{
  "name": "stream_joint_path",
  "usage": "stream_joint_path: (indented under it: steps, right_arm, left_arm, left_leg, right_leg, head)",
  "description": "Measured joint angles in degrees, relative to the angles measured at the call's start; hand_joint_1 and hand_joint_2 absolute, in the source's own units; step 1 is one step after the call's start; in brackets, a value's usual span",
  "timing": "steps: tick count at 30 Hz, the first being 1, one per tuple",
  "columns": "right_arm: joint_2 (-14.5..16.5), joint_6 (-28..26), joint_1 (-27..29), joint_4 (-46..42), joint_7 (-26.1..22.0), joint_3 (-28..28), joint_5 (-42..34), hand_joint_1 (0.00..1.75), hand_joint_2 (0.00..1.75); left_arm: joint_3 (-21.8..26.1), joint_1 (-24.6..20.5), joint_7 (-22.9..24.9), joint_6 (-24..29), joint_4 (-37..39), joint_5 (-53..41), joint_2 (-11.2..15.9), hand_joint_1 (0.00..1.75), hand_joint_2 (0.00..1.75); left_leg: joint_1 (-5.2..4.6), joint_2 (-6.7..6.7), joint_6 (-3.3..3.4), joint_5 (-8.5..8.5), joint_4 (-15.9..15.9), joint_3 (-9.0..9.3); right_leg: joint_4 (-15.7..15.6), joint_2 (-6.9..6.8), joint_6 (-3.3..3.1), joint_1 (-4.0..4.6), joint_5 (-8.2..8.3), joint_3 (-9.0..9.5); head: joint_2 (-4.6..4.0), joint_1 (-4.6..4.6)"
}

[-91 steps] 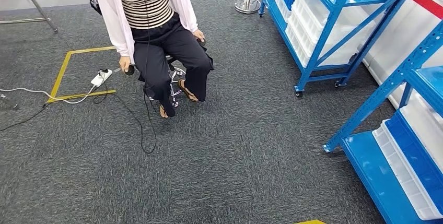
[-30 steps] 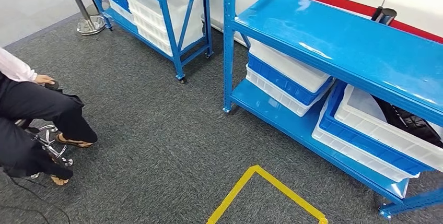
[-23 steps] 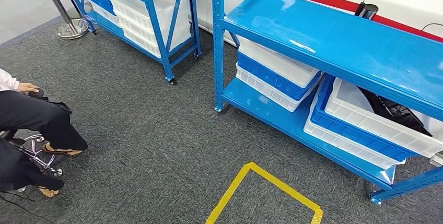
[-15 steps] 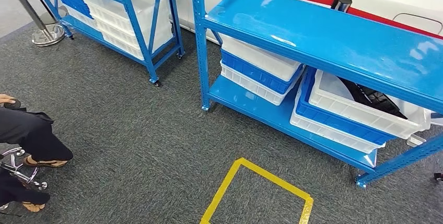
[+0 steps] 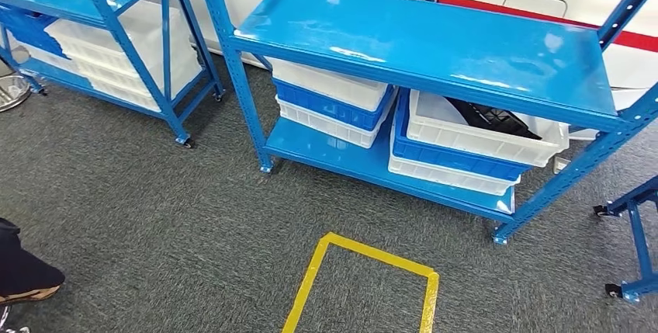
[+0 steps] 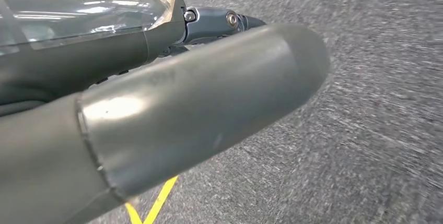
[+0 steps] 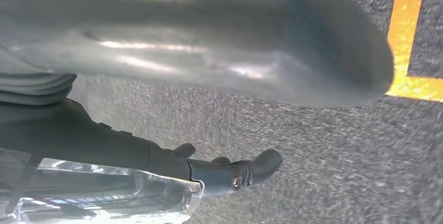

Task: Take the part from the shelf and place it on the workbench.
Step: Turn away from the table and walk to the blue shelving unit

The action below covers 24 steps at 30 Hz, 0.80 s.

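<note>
A black part [image 5: 489, 118] lies in a white bin [image 5: 543, 143] on the lower level of the blue shelf [image 5: 419, 34], right of its middle, partly hidden by the top board. My left hand [image 6: 156, 78] hangs over the grey carpet with thumb and dark fingers stretched out, holding nothing. My right hand [image 7: 183, 51] also hangs above the carpet, empty, its fingers apart. Both hands are far from the shelf.
Stacked white and blue bins [image 5: 330, 100] fill the shelf's lower left. A second blue shelf [image 5: 101, 7] stands at left and a wheeled blue frame [image 5: 632, 240] at right. A yellow tape square [image 5: 365, 286] marks the carpet. A person's shoe [image 5: 23, 282] sits at the left edge.
The camera has turned right: the seated person has slid out to the left edge and the shelf with the black part now sits centred ahead.
</note>
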Motion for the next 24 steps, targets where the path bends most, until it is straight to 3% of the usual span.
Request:
stream_joint_path:
  steps: [2, 4, 6, 8, 10, 12, 13, 14, 16, 17, 19, 21, 22, 24]
  right_arm:
    - [0.0, 0.0, -0.1, 0.0, 0.0, 0.0, 0.0, 0.00, 0.00]
    - [0.0, 0.1, -0.2, 0.0, 0.0, 0.0, 0.0, 0.00, 0.00]
    - [0.0, 0.1, -0.1, 0.0, 0.0, 0.0, -0.1, 0.00, 0.00]
    - [-0.1, 0.1, 0.0, 0.0, -0.2, -0.1, -0.2, 0.00, 0.00]
    - [-0.1, 0.1, -0.1, 0.0, -0.5, -0.3, -0.6, 0.00, 0.00]
    - [-0.1, 0.0, -0.1, 0.0, -0.9, -0.7, -1.2, 0.00, 0.00]
    - [-0.1, 0.0, 0.0, 0.0, -0.9, -0.9, -1.5, 0.00, 0.00]
    - [-0.2, -0.1, 0.1, 0.0, -1.0, -1.1, -1.9, 0.00, 0.00]
    - [-0.2, -0.8, 0.3, 0.0, -1.3, -1.8, -2.5, 0.00, 0.00]
    - [-0.2, -1.2, 0.2, 0.0, -1.5, -2.1, -2.8, 0.00, 0.00]
    - [-0.2, -1.6, 0.0, 0.0, -1.7, -2.6, -3.1, 0.00, 0.00]
    - [-0.2, -1.8, 0.1, 0.0, -1.8, -2.8, -3.2, 0.00, 0.00]
    - [-0.2, -1.8, 0.2, 0.0, -1.8, -3.0, -3.2, 0.00, 0.00]
    - [-0.2, -1.9, 0.2, 0.0, -1.8, -3.3, -3.3, 0.00, 0.00]
  left_arm:
    - [0.0, 0.0, -0.1, 0.0, 0.0, 0.0, 0.0, 0.00, 0.00]
    - [0.0, 0.0, -0.2, 0.0, 0.0, 0.1, 0.0, 0.00, 0.00]
    - [0.0, -0.1, -0.3, 0.0, 0.0, 0.1, -0.1, 0.00, 0.00]
    - [0.0, -0.1, -0.6, -0.1, 0.0, 0.1, -0.2, 0.00, 0.00]
    - [0.1, 0.0, -1.0, -0.2, 0.0, 0.0, -0.2, 0.00, 0.00]
    - [0.1, 0.1, -1.3, -0.4, 0.0, -0.3, -0.1, 0.00, 0.00]
    - [0.1, 0.1, -1.5, -0.6, 0.0, -0.4, -0.1, 0.00, 0.00]
    - [0.0, 0.1, -1.6, -0.7, 0.0, -0.6, 0.0, 0.00, 0.00]
    - [0.0, 0.1, -1.8, -1.0, 0.0, -0.8, 0.0, 0.00, 0.00]
    - [0.0, 0.1, -1.9, -1.0, 0.0, -0.9, 0.1, 0.00, 0.00]
    - [0.0, 0.1, -2.0, -1.1, 0.0, -1.0, 0.2, 0.00, 0.00]
    - [0.0, -0.1, -2.1, -1.1, 0.0, -1.1, 0.2, 0.00, 0.00]
    - [0.0, -0.2, -2.1, -1.1, 0.0, -1.1, 0.2, 0.00, 0.00]
    - [0.0, -0.3, -2.1, -1.1, 0.0, -1.1, 0.3, 0.00, 0.00]
  left_leg:
    - [0.05, -2.61, 0.53, 3.47, -7.5, 3.17]
    - [-0.13, -3.98, 0.88, 4.09, -10.3, 4.25]
    - [-0.32, -2.76, 1.45, 4.39, -10.7, 4.31]
    - [-0.26, -1.37, 2.34, 4.87, -11.5, 4.53]
    - [-0.32, 0.22, 2.87, 5.06, -11.9, 4.62]
    - [-0.45, 1.88, 2.97, 5.02, -11.8, 4.55]
    - [-0.48, 2.60, 2.94, 4.99, -11.8, 4.53]
    - [-0.47, 3.21, 2.88, 4.95, -11.8, 4.55]
    - [-0.50, 4.37, 2.56, 4.77, -11.8, 4.79]
    - [-0.63, 4.91, 2.25, 4.58, -11.7, 4.98]
    - [-0.85, 5.89, 1.51, 4.22, -11.6, 5.41]
    - [-0.70, 6.75, 0.72, 4.00, -11.7, 5.82]
    - [-0.50, 6.40, 0.32, 3.62, -11.5, 5.93]
    - [-0.12, 3.92, -0.31, 1.01, -8.0, 4.80]
  right_leg:
    - [0.1, 1.38, 0.14, 0.17, -0.01, -0.01]
    - [0.1, 2.47, 0.62, 0.22, 0.15, -0.52]
    - [0.1, 3.30, 1.42, 0.14, 0.35, -1.22]
    - [1.9, 1.64, 1.77, 0.26, -0.70, -2.46]
    - [8.2, -1.25, 1.52, 0.24, -3.75, -5.49]
    - [15.1, -2.39, 1.71, 0.04, -6.38, -8.81]
    - [16.2, -2.63, 2.12, -0.07, -6.54, -9.24]
    - [15.0, -2.91, 2.66, -0.19, -5.81, -8.45]
    - [7.0, -4.68, 3.58, -0.49, -2.90, -3.96]
    - [3.1, -5.87, 3.66, -0.44, -1.61, -1.89]
    - [-0.5, -7.11, 2.97, -0.18, -0.47, -0.13]
    - [-0.5, -5.99, 1.96, -0.12, -0.23, -0.17]
    - [-0.6, -5.41, 1.55, -0.27, -0.11, -0.08]
    - [-0.9, -4.29, 0.69, -0.75, 0.28, 0.32]
  head:
    - [-0.01, 0.03]
    - [0.00, 0.07]
    - [-0.01, 0.04]
    - [-0.01, 0.18]
    - [0.00, 0.40]
    - [0.00, 0.49]
    - [0.00, 0.51]
    - [-0.01, 0.53]
    - [-0.01, 0.55]
    - [-0.01, 0.53]
    - [0.00, 0.42]
    - [0.01, 0.34]
    - [0.00, 0.28]
    - [-0.01, 0.01]
